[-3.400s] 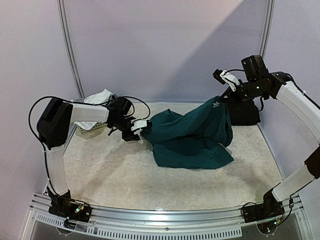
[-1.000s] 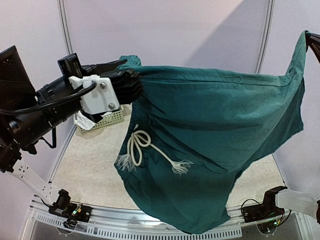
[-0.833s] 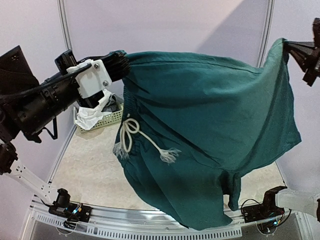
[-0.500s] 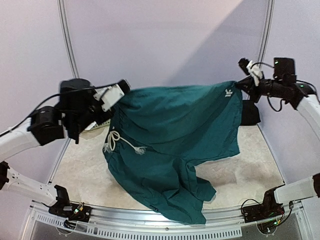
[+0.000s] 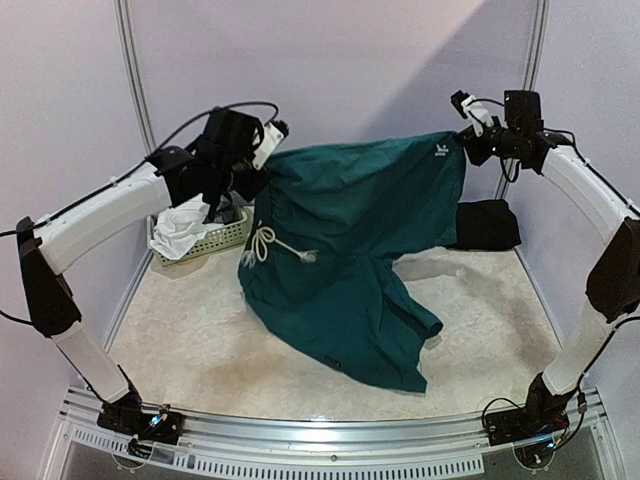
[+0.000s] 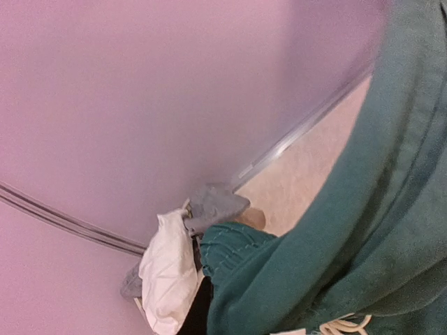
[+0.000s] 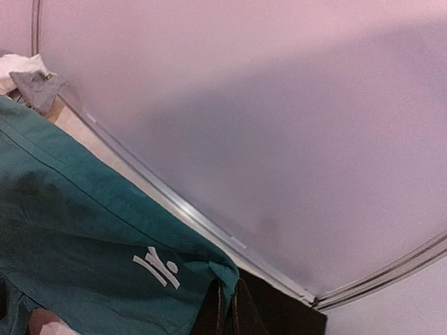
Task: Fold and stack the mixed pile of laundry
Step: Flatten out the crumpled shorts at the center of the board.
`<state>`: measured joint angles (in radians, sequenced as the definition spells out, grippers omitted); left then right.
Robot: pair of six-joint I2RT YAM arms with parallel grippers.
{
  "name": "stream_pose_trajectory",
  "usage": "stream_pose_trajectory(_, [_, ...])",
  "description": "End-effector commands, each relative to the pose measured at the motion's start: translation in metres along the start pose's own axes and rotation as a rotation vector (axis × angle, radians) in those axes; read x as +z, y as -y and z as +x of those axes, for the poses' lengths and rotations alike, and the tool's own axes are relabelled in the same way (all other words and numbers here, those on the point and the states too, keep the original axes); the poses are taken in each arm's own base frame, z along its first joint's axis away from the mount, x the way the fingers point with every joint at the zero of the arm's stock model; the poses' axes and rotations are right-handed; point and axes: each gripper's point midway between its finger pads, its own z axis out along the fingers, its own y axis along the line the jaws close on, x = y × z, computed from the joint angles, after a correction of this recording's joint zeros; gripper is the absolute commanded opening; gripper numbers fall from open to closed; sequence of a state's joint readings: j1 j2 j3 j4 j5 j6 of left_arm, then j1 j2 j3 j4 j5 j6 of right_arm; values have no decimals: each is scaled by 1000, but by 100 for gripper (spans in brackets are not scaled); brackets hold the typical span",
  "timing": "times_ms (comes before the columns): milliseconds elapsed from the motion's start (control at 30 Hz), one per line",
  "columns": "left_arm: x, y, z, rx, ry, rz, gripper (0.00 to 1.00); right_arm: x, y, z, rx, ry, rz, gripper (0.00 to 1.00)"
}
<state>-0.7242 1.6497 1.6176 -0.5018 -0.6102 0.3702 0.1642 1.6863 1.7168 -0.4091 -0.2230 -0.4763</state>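
Observation:
The dark teal-green shorts (image 5: pixel 355 215) hang spread between my two grippers over the back of the table, and their lower part drapes onto the tabletop (image 5: pixel 200 340). My left gripper (image 5: pixel 264 162) is shut on the left waistband corner (image 6: pixel 230 248). My right gripper (image 5: pixel 467 144) is shut on the right corner beside the small white logo (image 7: pixel 157 265). The white drawstring (image 5: pixel 270 243) dangles at the front left. The black trousers (image 5: pixel 487 225) lie folded at the back right. A white cloth (image 5: pixel 180 225) sits in the basket.
A small pale perforated basket (image 5: pixel 215 238) stands at the back left against the wall, with a grey piece of cloth (image 6: pixel 213 206) beside the white one. The enclosure walls stand close behind both grippers. The metal rail (image 5: pixel 320 455) runs along the near edge.
Both arms have swung away from the camera toward the back wall, carrying the shorts with them. The shorts have dropped lower, and their hem now rests on the table.

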Motion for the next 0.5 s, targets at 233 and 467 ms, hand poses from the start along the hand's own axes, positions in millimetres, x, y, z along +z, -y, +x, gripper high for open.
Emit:
stream_pose_trajectory(233, [-156,-76,-83,-168,295,56,0,-182,45,-143,-104,283,250,0])
stream_pose_trajectory(467, [-262,-66,-95,-20,497,153,0,-306,7,-163,-164,415,230,0])
